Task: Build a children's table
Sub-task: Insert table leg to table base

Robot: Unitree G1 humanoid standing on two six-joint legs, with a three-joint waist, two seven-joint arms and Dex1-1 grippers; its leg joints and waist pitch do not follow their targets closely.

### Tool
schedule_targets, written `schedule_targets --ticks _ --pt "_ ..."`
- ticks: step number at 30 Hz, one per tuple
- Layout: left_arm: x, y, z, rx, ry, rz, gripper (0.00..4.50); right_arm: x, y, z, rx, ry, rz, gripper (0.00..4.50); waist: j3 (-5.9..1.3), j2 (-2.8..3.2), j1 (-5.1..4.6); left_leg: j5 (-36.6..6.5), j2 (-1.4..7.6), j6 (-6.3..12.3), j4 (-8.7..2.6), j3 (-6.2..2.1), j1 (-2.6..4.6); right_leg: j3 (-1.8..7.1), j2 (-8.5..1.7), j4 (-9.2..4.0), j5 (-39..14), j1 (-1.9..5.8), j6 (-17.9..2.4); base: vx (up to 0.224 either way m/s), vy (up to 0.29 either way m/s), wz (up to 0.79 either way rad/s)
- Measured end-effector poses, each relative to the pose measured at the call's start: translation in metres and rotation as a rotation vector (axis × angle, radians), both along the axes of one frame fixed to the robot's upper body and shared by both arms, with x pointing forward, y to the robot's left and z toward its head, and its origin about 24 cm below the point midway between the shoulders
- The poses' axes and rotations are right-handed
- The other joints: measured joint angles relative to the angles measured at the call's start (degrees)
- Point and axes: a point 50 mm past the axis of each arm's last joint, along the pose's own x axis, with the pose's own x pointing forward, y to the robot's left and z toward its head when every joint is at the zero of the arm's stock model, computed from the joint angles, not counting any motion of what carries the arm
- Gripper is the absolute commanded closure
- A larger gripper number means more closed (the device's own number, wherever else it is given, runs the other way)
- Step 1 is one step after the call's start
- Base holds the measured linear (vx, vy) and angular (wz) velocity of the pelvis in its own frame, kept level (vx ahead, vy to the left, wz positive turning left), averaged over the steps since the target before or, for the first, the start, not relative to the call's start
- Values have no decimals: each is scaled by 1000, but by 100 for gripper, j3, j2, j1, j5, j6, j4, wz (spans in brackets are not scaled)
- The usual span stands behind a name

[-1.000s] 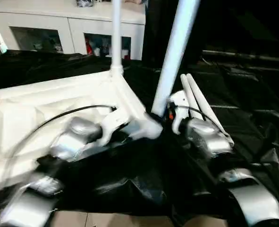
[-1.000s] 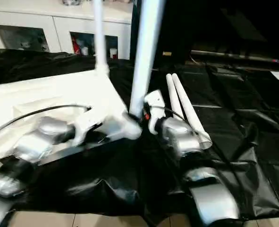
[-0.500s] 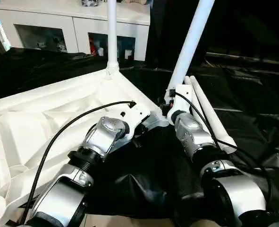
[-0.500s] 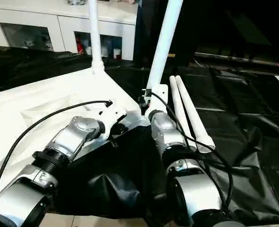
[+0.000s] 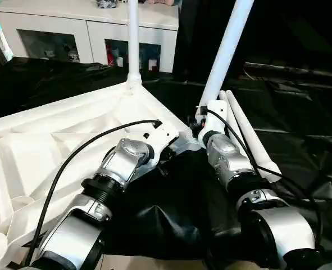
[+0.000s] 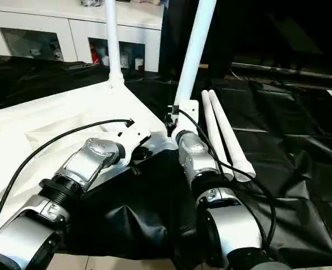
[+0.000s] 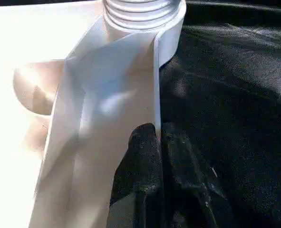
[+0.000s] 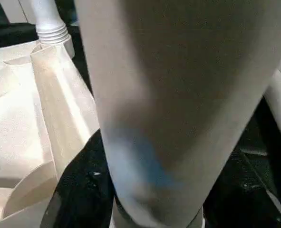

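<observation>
The white table top (image 5: pixel 53 135) lies underside up on a black sheet, at the left. One white leg (image 5: pixel 133 39) stands upright in its far corner. A second leg (image 5: pixel 224 56) leans over the near right corner, and my right gripper (image 5: pixel 201 128) is shut around its base; this leg (image 8: pixel 145 95) looms close in the right wrist view. My left gripper (image 7: pixel 158 135) is shut on the table top's thin rim, just short of a ribbed collar (image 7: pixel 140 12) at a corner socket. Two loose legs (image 5: pixel 247 135) lie side by side to the right.
A white cabinet (image 5: pixel 59 34) with glass doors stands behind the work. The crumpled black sheet (image 5: pixel 300 112) covers the floor to the right and front. A black cable (image 5: pixel 70 163) arches over my left forearm.
The view has swung and settled since a second ago. Both grippers keep their places on the rim and the leaning leg; nothing has visibly moved in the last half second.
</observation>
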Motion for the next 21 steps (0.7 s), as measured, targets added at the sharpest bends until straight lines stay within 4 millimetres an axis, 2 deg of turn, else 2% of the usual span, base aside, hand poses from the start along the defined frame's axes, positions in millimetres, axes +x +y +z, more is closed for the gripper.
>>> schedule_targets --ticks 2,5,6,12,15,16,21 --pt "0 1 0 2 0 0 450 0 0 0 6 3 6 190 -1 -1 -2 0 0 0 -3 0 0 0 0 -1 0 -1 0 0 0 0" --pt "1 2 2 2 -4 3 450 -3 0 -7 15 43 15 181 2 -6 -6 0 -1 0 -8 0 -3 1 0 -4 0 -5 0 0 0 0" --pt "2 2 2 3 -6 2 450 -2 0 -6 15 42 16 155 4 -3 -7 0 -2 0 -8 0 -4 2 0 -5 0 -5 0 0 0 0" --pt "2 2 4 1 -9 3 450 -2 2 -4 18 37 28 102 9 2 -4 0 -6 0 -38 0 -4 4 1 -6 0 -14 0 0 0 0" --pt "3 2 4 -1 -9 5 450 -2 4 -4 22 33 50 94 10 3 -7 0 -6 0 -38 1 -8 4 2 -10 0 -15 0 0 0 0" --pt "3 3 4 -1 -8 5 450 -2 4 -4 23 32 59 60 10 3 -8 0 -6 0 -38 2 -9 5 2 -14 0 -15 0 0 0 0" --pt "4 5 6 -3 -14 -7 450 -1 4 -1 34 7 101 33 26 7 -10 0 -5 0 -38 3 -28 5 2 -16 1 -31 -1 0 0 0"
